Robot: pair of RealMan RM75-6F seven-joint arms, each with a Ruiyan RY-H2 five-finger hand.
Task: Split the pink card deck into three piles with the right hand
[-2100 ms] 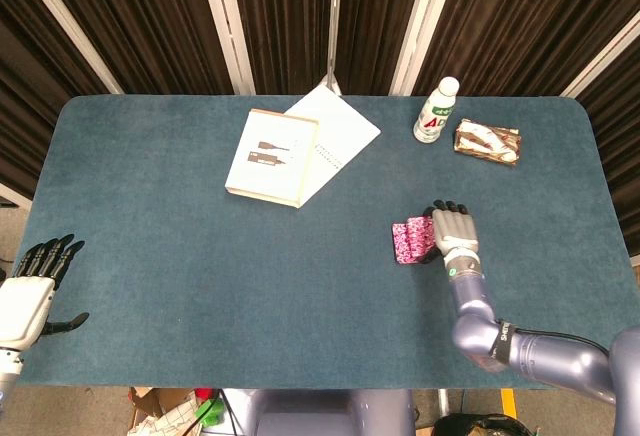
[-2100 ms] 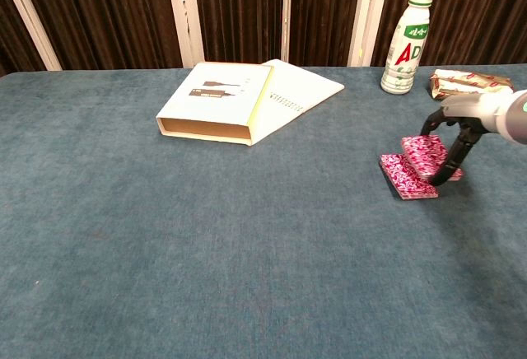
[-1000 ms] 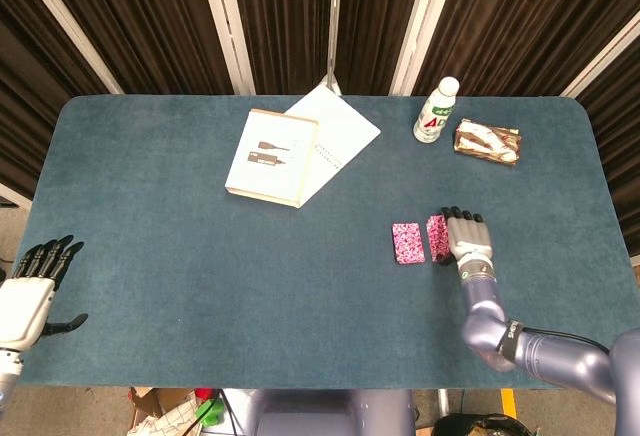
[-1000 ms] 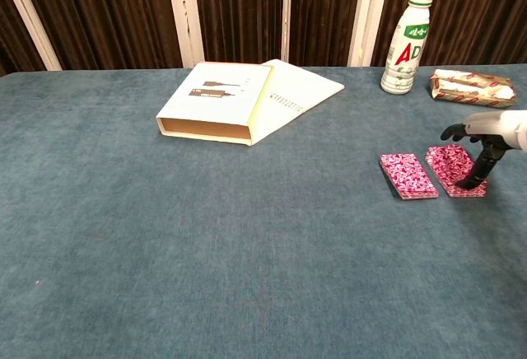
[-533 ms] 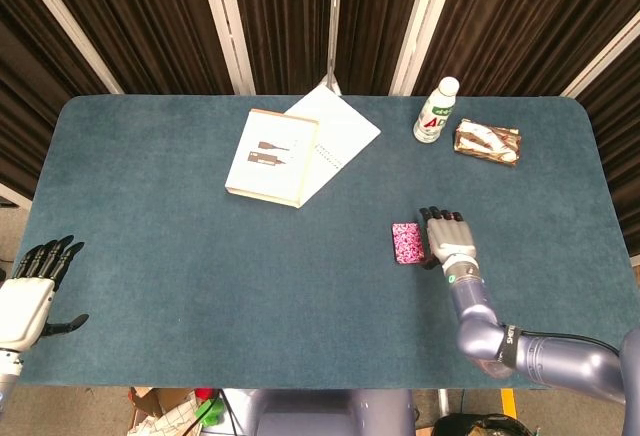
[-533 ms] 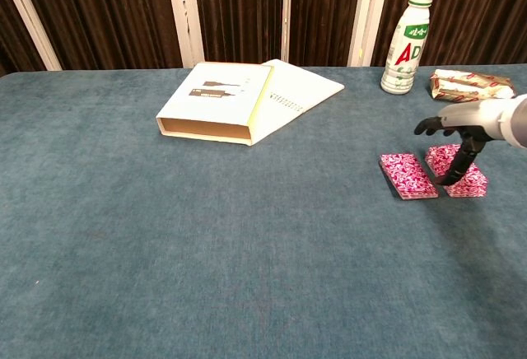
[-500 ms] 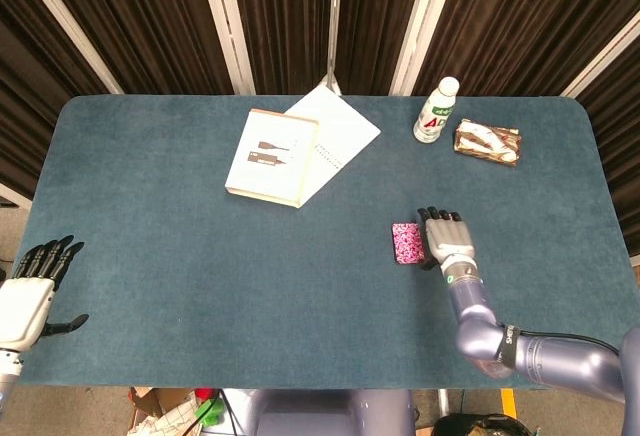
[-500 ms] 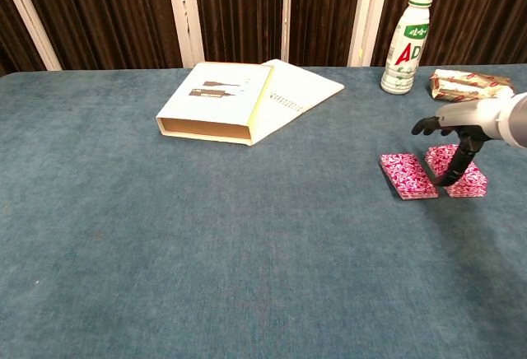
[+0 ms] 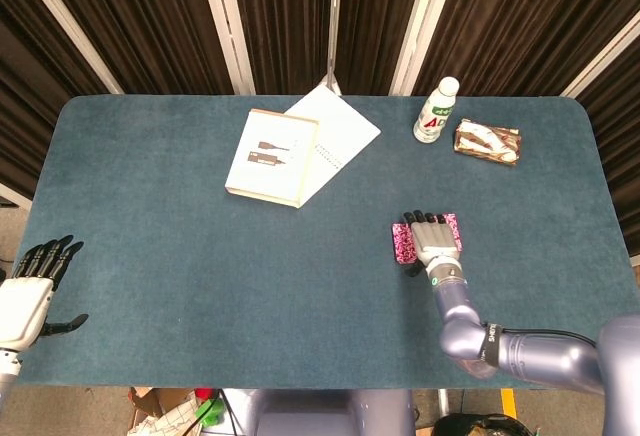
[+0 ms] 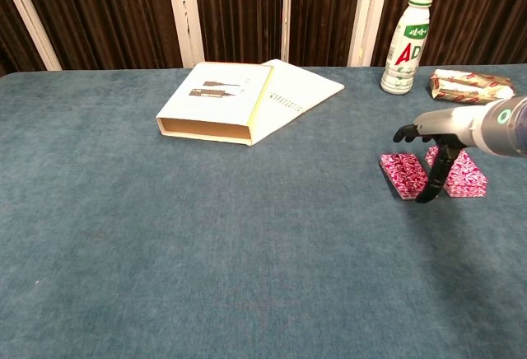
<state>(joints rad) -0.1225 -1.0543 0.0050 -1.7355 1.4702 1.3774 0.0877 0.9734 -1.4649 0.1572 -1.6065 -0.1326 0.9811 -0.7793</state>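
The right hand [image 10: 430, 149] hangs over the first pile [image 10: 405, 174], fingers spread and pointing down, holding nothing I can see. That looks like a reach to lift off another portion. The second pile [image 10: 461, 173] lies just beside it, so 2 of 3 exist. The left hand [image 9: 30, 291] idles open above the left table edge. A bottle [image 10: 405, 43] stands behind.

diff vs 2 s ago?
The right hand carried the top packet off the pink deck, set it down as a second pile to the right, let go, and swung back over the first pile. Left hand, bottle, box unchanged.
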